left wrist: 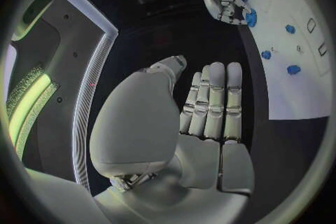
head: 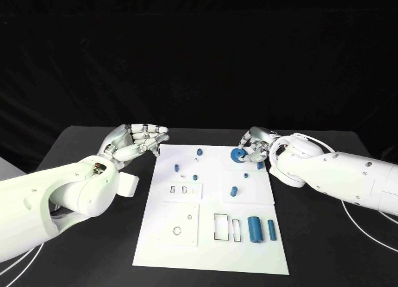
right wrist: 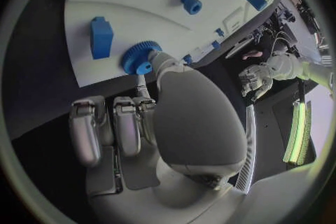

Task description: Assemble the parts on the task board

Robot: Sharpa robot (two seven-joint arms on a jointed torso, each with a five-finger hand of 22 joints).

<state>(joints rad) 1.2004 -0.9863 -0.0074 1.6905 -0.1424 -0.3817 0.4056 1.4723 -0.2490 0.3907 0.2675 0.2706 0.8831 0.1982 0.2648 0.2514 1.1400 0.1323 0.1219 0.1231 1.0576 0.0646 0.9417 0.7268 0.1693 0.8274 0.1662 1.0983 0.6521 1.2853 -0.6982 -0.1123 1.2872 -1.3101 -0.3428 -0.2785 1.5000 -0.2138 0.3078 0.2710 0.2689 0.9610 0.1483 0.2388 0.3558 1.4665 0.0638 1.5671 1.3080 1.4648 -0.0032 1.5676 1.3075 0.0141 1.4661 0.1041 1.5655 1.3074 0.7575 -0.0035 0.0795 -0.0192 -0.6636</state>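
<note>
Black tabletop [head: 95,251] under a black backdrop; white task board [head: 164,239] lies at centre, long side running away from the robot. Left hand [head: 134,140] sits just off the board's far-left corner, about 10 o'clock from board centre, fingers [left wrist: 213,101] straight and side by side, holding nothing. On the board: small blue parts [head: 176,167] at upper left, one oval part [head: 234,191] mid-board, two blue cylinders [head: 261,229] at 5 o'clock beside rectangular slots. Right hand [head: 255,146] at 1 o'clock, over the far-right edge, thumb pressed on a blue gear [head: 239,155]; the gear is gripped. A blue block [right wrist: 101,37] lies just beside the gear.
</note>
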